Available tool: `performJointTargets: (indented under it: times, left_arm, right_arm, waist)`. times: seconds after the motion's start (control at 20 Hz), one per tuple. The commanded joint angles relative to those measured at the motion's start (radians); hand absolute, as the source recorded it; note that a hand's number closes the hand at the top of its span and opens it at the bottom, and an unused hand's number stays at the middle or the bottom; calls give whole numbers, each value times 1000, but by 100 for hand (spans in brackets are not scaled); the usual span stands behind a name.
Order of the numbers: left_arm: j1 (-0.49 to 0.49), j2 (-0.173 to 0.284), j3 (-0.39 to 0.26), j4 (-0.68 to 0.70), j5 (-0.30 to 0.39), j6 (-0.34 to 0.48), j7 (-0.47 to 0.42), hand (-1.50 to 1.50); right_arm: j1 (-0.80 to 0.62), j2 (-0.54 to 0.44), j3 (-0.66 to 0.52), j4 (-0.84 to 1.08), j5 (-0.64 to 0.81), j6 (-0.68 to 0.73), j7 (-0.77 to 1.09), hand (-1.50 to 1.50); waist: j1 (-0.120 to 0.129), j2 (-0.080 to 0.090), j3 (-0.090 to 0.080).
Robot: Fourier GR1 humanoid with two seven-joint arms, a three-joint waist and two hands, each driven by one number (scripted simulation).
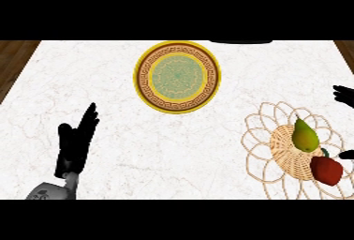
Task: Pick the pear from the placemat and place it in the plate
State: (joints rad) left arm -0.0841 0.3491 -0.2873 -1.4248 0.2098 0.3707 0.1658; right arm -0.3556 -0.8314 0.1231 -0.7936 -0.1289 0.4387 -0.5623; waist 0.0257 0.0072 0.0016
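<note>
Woven wicker placemat (276, 154) at the right holds the pear (305, 136) upright, a red pepper (327, 169) just nearer. Right hand (343, 95) shows only fingertips at the right edge — spread or curled, I cannot tell. It should close round the pear's belly, clear of the pepper — then carry it left to the yellow plate (141, 84). Left hand (77, 136) rests near-left, fingers straight.

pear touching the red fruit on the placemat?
Apart. Head view shows a strip of woven placemat between the pear and the red fruit below it.
</note>
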Motion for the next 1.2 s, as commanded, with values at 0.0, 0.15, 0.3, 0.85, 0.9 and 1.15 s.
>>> performJointTargets:
  times: [0.0,0.15,0.3,0.85,0.9,1.15]
  left_arm:
    - [-3,-17,2,-11,-7,7,17,0]
    - [-27,-20,-6,17,-24,-6,11,0]
    - [-5,-61,-3,16,-44,30,-6,0]
    - [0,-56,64,-1,-69,-36,29,0]
    - [0,-6,110,37,-14,-114,-23,0]
    - [20,-61,39,-96,-114,-17,119,0]
  right_arm:
    - [-60,-25,85,40,121,60,30,-150]
    - [-126,-25,147,114,196,150,10,-150]
    - [-204,-11,161,139,233,215,45,-150]
    - [-273,93,168,323,416,182,-38,-150]
    - [-305,131,175,365,413,158,-37,-150]
    - [-286,132,173,363,458,168,-77,-150]
  waist:
    - [-1,-2,-1]
    - [8,4,0]
    - [-1,-1,-1]
    - [-13,-4,-1]
    - [-4,0,-1]
    - [-12,-5,-1]
